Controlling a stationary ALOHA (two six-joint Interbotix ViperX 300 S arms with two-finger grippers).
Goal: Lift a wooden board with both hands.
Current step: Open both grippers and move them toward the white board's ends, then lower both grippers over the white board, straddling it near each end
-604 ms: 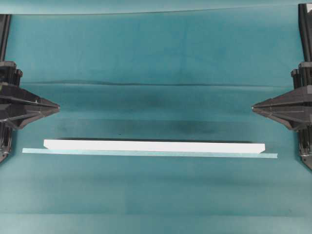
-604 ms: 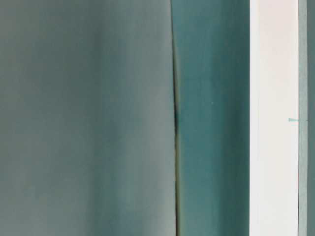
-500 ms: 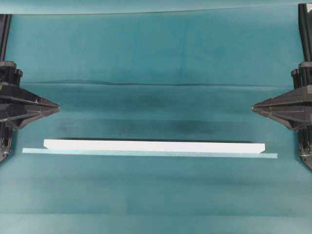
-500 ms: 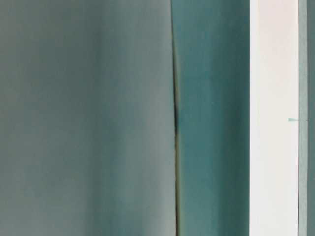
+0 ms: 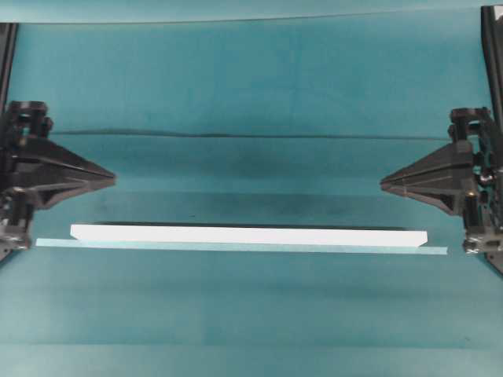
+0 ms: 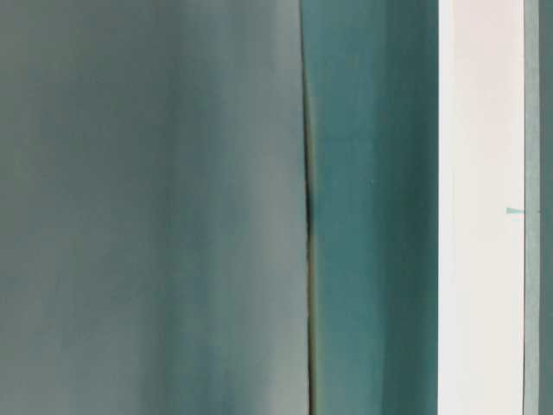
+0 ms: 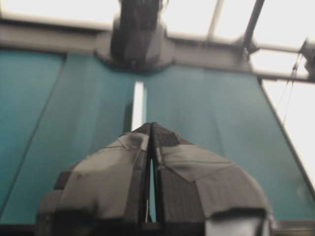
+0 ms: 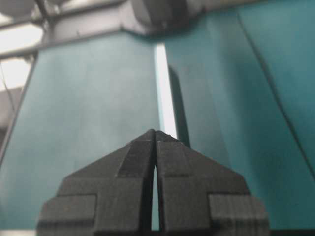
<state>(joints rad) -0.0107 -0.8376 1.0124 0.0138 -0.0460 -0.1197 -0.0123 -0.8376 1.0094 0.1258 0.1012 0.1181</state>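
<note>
Overhead and wrist views, start of a two-armed lift. The wooden board (image 5: 247,235) is lying flat on the teal table (image 5: 251,78), running lengthwise from near the left edge to near the right edge, somewhat toward the near edge. A thin pale tape strip (image 5: 436,250) is lying just beside the board's near long side and is reaching a little past both of its ends. The left gripper (image 5: 112,179) is hanging at the left edge with its jaws pressed together into a point and holding nothing; the left wrist view is showing the two fingers meeting along a thin seam. The right gripper (image 5: 383,186) is hanging at the right edge, likewise pressed together and empty. Both tips are pointing inward toward each other, on the far side of the board and apart from it.

Judged risks from here: the jaws are needing to spread before either can take a board end, and a descent with closed tips would probably push the board instead of gripping it. Unequal timing or height between the two arms would likely tilt the board or pull it from one grip. A grasp placed too near the angled ends might slip off. A low finger might also catch the tape strip.
</note>
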